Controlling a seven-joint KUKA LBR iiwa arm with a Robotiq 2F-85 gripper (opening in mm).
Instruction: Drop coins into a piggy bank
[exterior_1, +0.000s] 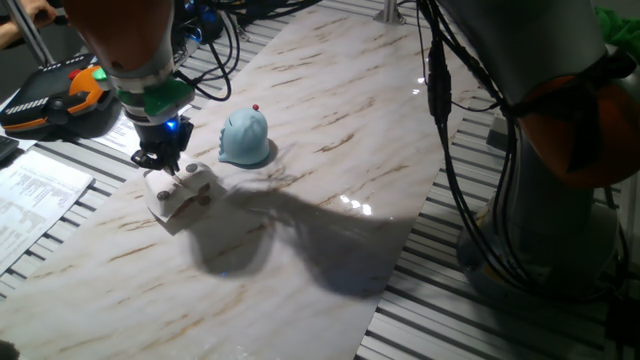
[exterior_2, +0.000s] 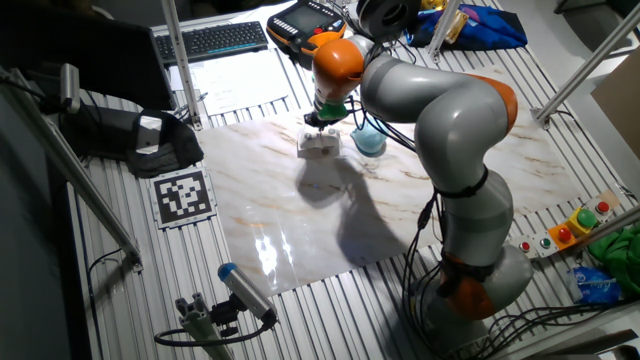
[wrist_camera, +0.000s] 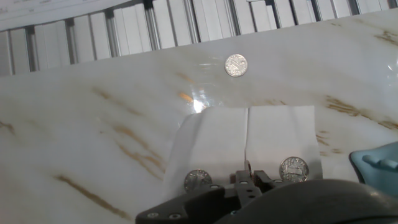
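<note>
My gripper (exterior_1: 165, 162) hangs low over the off-white block (exterior_1: 180, 196), its tips touching or just above the block's top. In the hand view the fingertips (wrist_camera: 247, 179) sit pressed close together at the block's (wrist_camera: 249, 140) near edge, and I see a coin edge-on between them. Two coins lie on the block, one left of the fingers (wrist_camera: 198, 180) and one right (wrist_camera: 294, 168). Another coin (wrist_camera: 236, 65) lies on the marble beyond the block. The light blue piggy bank (exterior_1: 245, 138) with its red knob stands just right of the block, apart from it, and also shows as the piggy bank (exterior_2: 368, 141) in the other fixed view.
The marble tabletop (exterior_1: 330, 130) rests on a slatted metal bench. An orange-and-black pendant (exterior_1: 60, 95) and paper sheets (exterior_1: 35, 195) lie off the left edge. Cables (exterior_1: 470, 150) hang along the robot's base at the right.
</note>
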